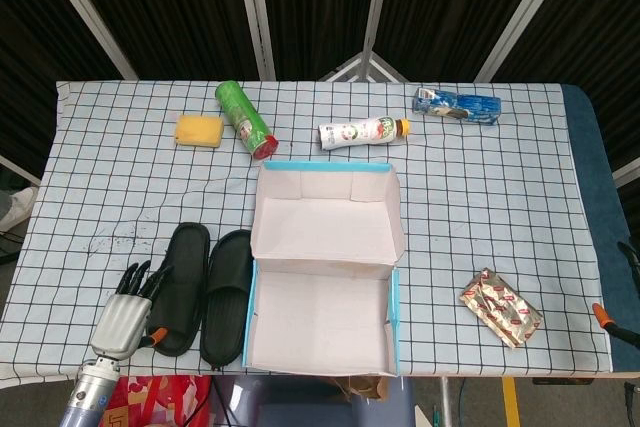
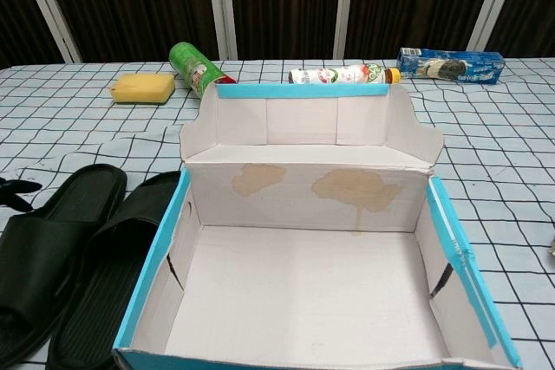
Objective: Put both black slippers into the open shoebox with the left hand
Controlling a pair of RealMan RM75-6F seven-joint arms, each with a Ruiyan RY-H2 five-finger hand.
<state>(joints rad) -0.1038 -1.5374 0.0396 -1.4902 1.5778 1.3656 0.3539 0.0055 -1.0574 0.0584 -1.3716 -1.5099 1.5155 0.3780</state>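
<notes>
Two black slippers lie side by side left of the box: the outer slipper and the inner slipper, which touches the box wall. The open shoebox is white with blue edges and empty, its lid folded back. My left hand is at the front left, holding nothing, fingers spread and reaching the outer slipper's left edge. Its dark fingertips show at the chest view's left border. Of my right hand, only a dark fingertip and an orange thumb tip show at the right border, well apart.
Along the back of the table lie a yellow sponge, a green can, a white tube and a blue packet. A foil packet lies right of the box. A red bag sits below the front edge.
</notes>
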